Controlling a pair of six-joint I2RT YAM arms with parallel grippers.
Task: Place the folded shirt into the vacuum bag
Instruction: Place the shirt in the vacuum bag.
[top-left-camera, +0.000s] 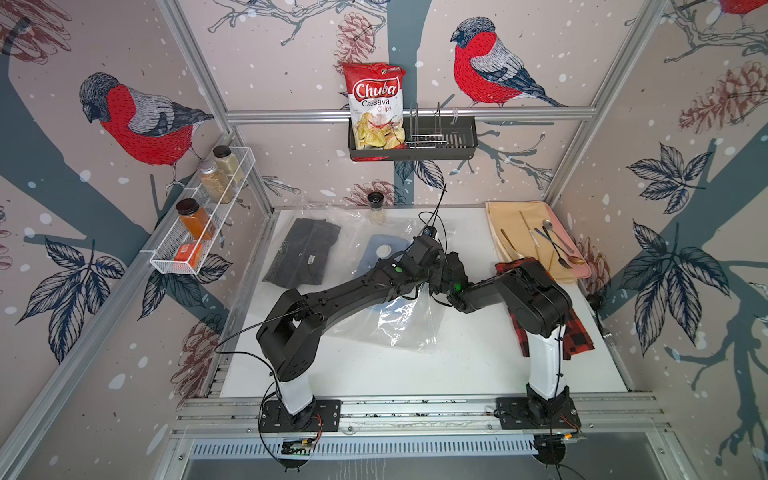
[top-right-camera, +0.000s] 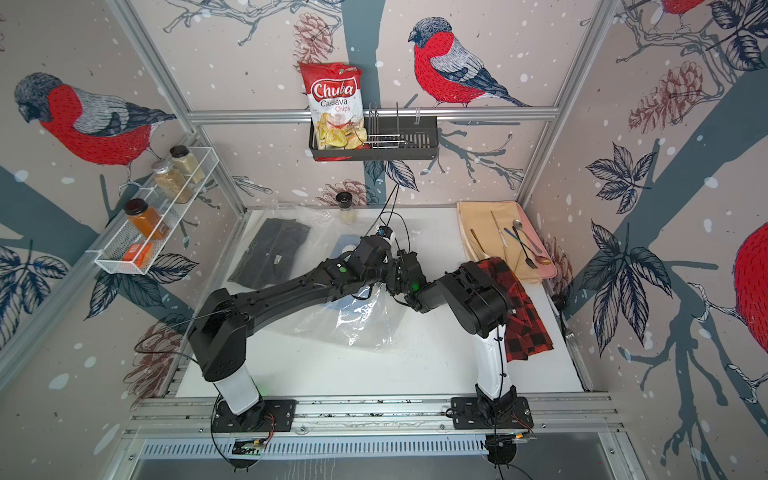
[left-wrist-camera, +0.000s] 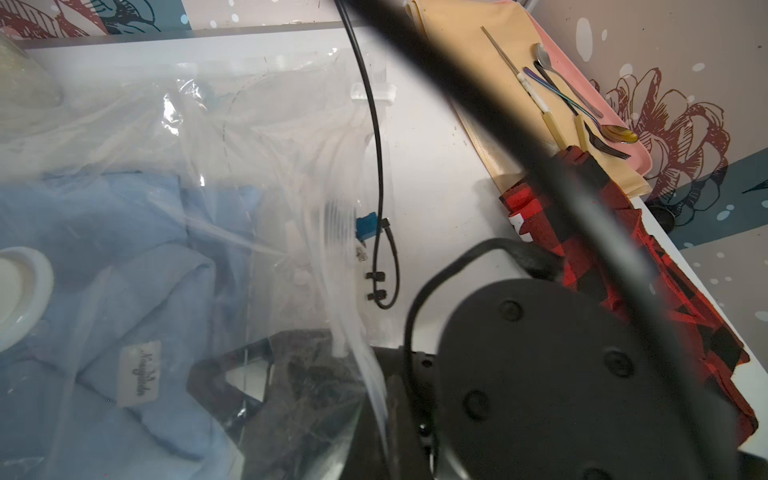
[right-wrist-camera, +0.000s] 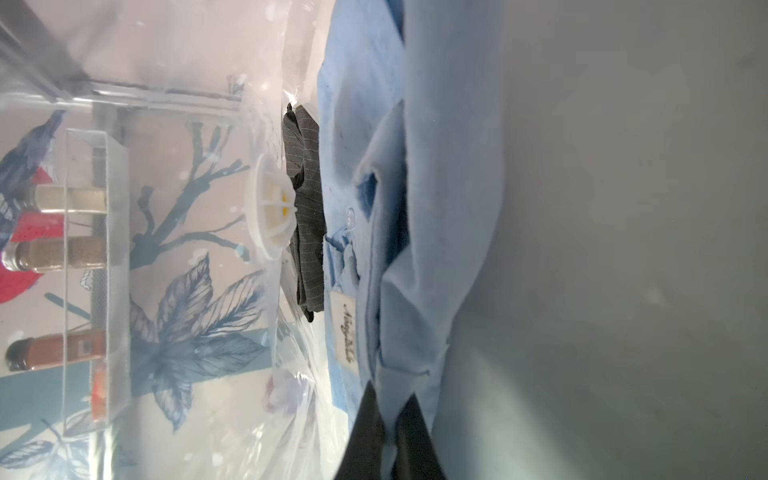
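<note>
The vacuum bag (top-left-camera: 409, 322), clear and crinkled, lies from the table's far-left corner toward its middle, with its round white valve cap (top-left-camera: 384, 250) facing up. Inside it lies the folded shirt (left-wrist-camera: 124, 270), light blue, its collar label showing.

Both top views look steeply down on the whole table (top-left-camera: 457, 365) from high behind me. My left wrist camera faces the cutlery cloth (left-wrist-camera: 469, 75), my right the spice rack (right-wrist-camera: 112, 208); both sit close over the blue shirt (left-wrist-camera: 124, 291).

Bright light, seemingly hazy wrist views
</note>
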